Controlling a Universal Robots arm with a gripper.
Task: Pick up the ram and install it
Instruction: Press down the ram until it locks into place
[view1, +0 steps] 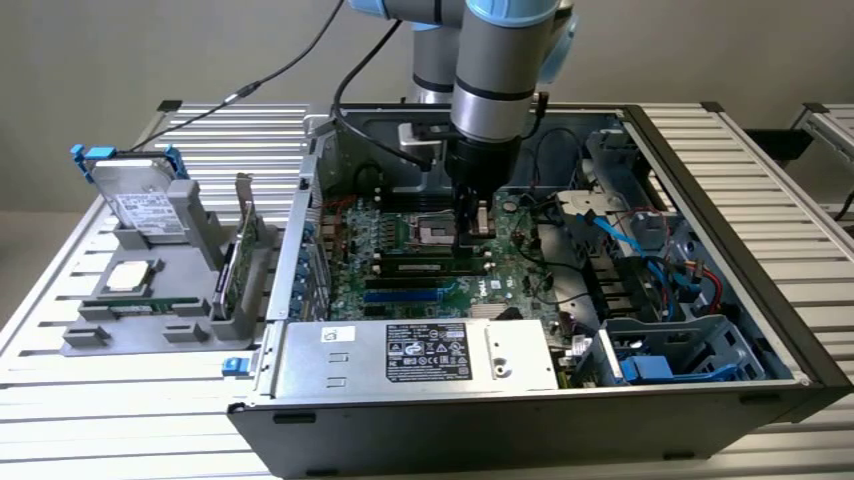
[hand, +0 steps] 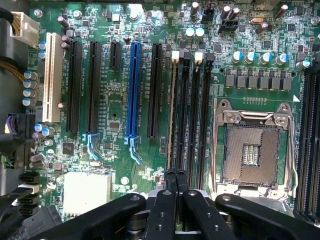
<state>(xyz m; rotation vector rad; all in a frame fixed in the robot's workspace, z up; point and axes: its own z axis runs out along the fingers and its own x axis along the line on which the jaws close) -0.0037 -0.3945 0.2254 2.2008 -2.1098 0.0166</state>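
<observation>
Fingers (hand: 162, 200) are seen pressed tightly together, with nothing gripped between them, their tips poised directly over the near end of the ram (hand: 173, 115). That stick is seen edge-on, apparently stood in the first memory slot, its long axis running straight away from the tips. Beside it, the empty memory slots (hand: 192, 115) and the CPU socket (hand: 252, 145) are passed.

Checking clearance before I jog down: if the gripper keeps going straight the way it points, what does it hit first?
Probably the memory slots on the motherboard, right under the shut gripper, beside the CPU socket. Depth is unclear.
</observation>
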